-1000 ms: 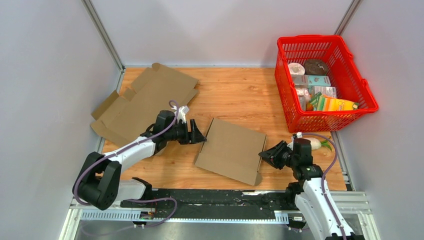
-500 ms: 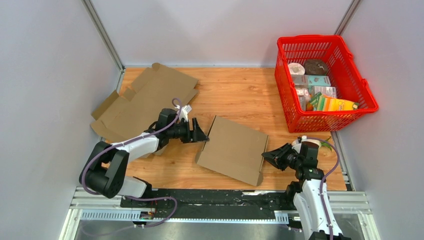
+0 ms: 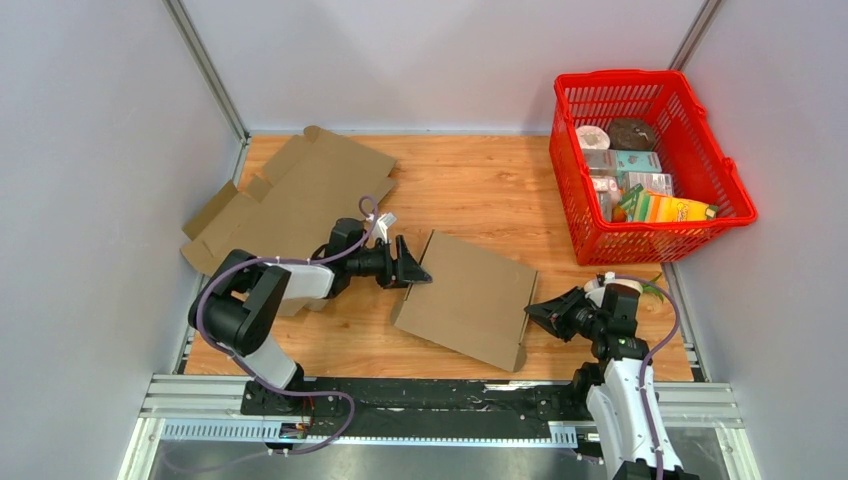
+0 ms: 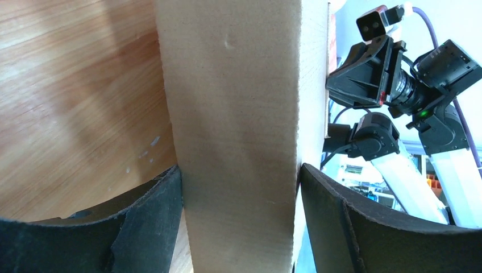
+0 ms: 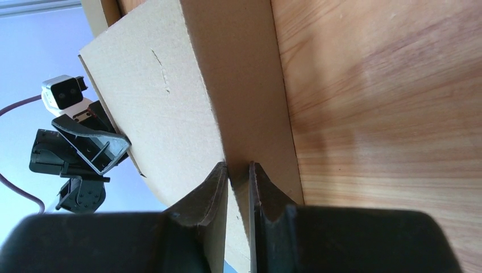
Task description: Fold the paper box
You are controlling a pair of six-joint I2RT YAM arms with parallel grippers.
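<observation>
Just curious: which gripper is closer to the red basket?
Right. The right gripper, pinching the cardboard box, sits near the basket; the left gripper is across the box.

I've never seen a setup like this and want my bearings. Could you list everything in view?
folded cardboard box: one, brown, middle of table
flat cardboard sheet: one, brown, table's far left
basket: one, red, far right
packaged goods: several, mixed colours, inside basket
small item: one, white and green, beside right arm, partly hidden
table: one, light wood, under everything
left end effector: one, black, open around box's left edge
right end effector: one, black, shut on box's right edge
</observation>
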